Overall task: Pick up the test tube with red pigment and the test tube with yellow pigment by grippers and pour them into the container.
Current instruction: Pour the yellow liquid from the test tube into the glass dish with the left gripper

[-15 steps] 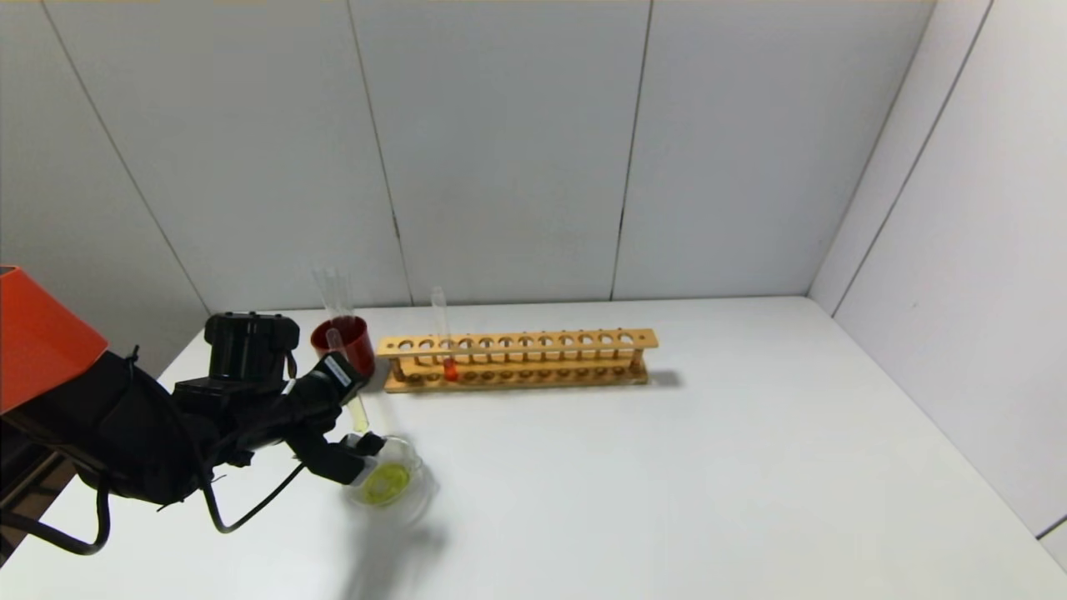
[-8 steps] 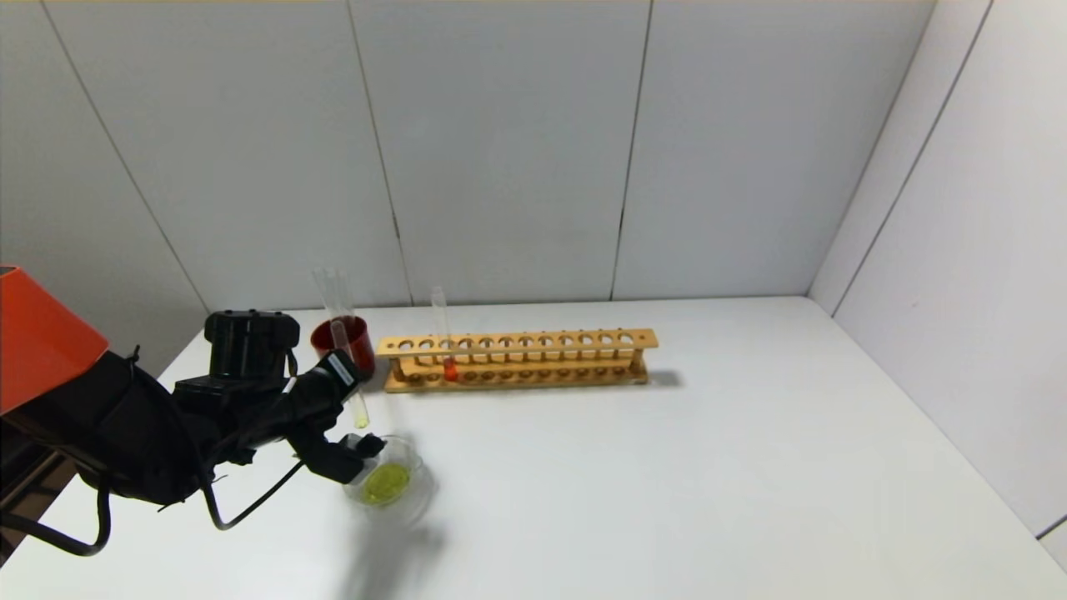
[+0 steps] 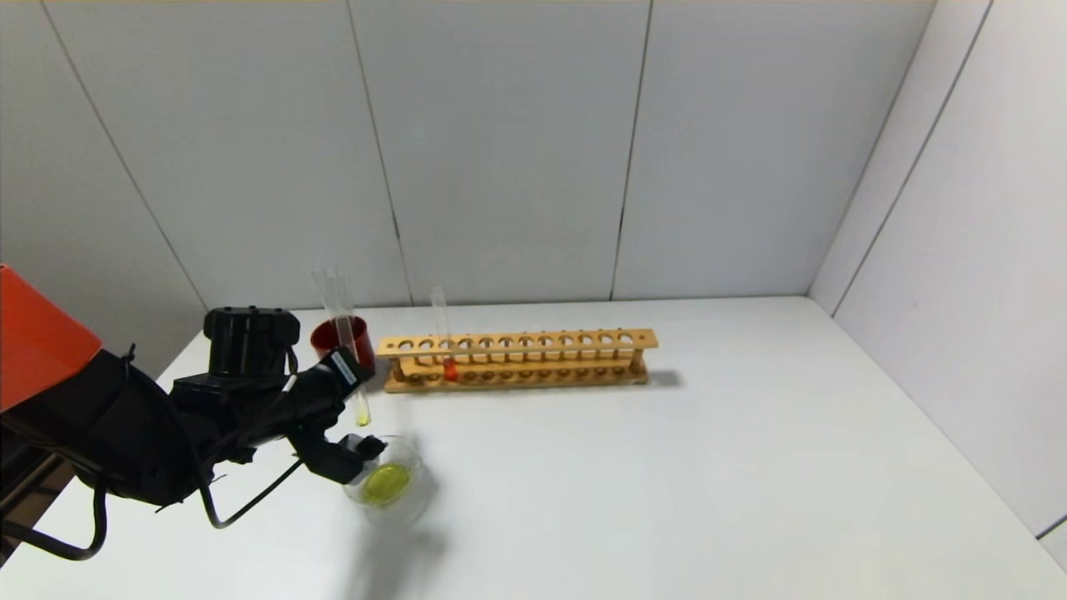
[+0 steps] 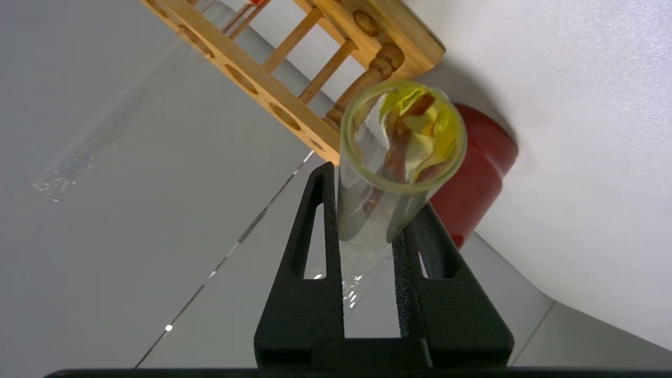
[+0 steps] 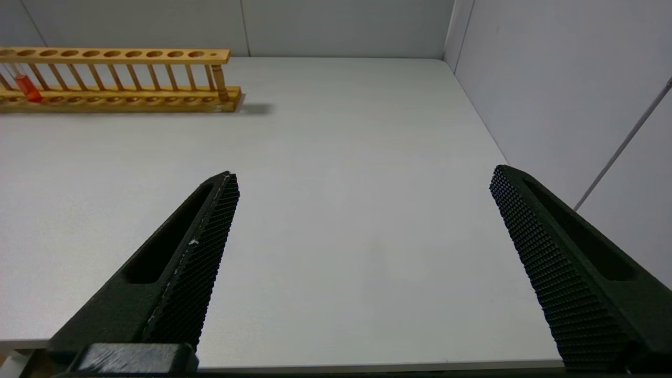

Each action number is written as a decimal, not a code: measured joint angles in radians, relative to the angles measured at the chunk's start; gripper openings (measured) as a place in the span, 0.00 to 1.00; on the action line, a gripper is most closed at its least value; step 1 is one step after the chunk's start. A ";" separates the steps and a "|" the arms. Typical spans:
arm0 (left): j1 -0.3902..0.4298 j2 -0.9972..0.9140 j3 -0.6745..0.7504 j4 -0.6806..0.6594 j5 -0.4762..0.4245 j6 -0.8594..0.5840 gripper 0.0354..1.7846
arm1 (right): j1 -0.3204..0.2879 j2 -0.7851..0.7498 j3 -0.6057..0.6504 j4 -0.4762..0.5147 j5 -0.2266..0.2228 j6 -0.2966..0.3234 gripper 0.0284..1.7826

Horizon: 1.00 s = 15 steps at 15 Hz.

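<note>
My left gripper (image 3: 350,417) is shut on the test tube with yellow pigment (image 3: 357,400) and holds it nearly upright, yellow end down, just above the far rim of the container (image 3: 408,492). That clear glass dish holds a pool of yellow liquid. In the left wrist view the tube (image 4: 401,136) sits between the two fingers of the gripper (image 4: 367,210). The test tube with red pigment (image 3: 448,362) stands in the wooden rack (image 3: 533,342) near its left end; it also shows in the right wrist view (image 5: 23,86). My right gripper (image 5: 362,178) is open and empty over the table's front right.
A dark red cup (image 3: 354,337) with colourless clear tubes stands behind my left gripper, left of the rack; it also shows in the left wrist view (image 4: 472,184). The white table (image 3: 667,467) has grey walls at its back and right.
My left gripper has turned the yellow tube a little closer to upright and raised it slightly. The yellow liquid in the dish has settled.
</note>
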 joint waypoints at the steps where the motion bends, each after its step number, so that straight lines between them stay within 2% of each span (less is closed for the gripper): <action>1: -0.001 -0.003 0.000 0.000 0.000 0.010 0.16 | 0.000 0.000 0.000 0.000 0.000 0.000 0.98; 15: -0.003 -0.014 -0.001 -0.020 0.000 0.058 0.16 | 0.000 0.000 0.000 0.000 0.000 0.000 0.98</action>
